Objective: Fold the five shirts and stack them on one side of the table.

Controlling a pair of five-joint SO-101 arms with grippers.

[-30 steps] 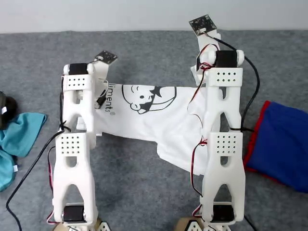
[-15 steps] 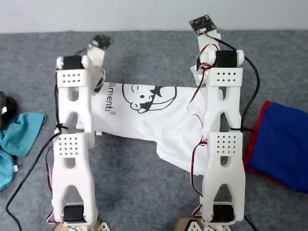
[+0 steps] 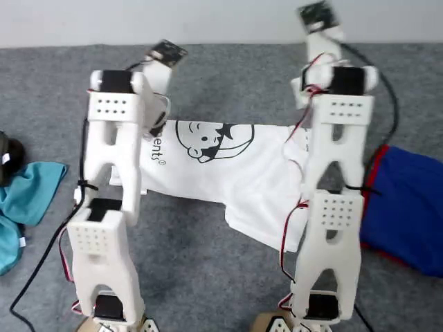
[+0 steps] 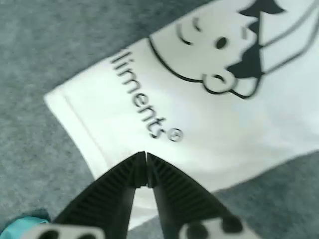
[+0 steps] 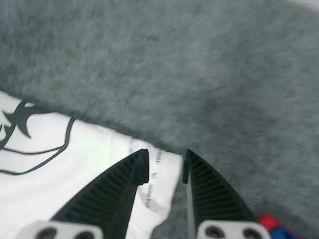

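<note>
White shirt [image 3: 221, 166] lying flat and partly folded on the grey table [image 3: 228, 83] between the arms, with a blue shirt [image 3: 405, 207] to the right and a teal shirt [image 3: 28, 194] to the left, all directly on the surface rather than in any bin. The left gripper [image 4: 146, 167] hangs over the printed corner, jaws pressed together on nothing; the right gripper [image 5: 166, 162] hangs over the label edge, jaws narrowly parted. Likely risk: such tight jaws would push the cloth or catch one layer, dragging the fold crooked.
</note>
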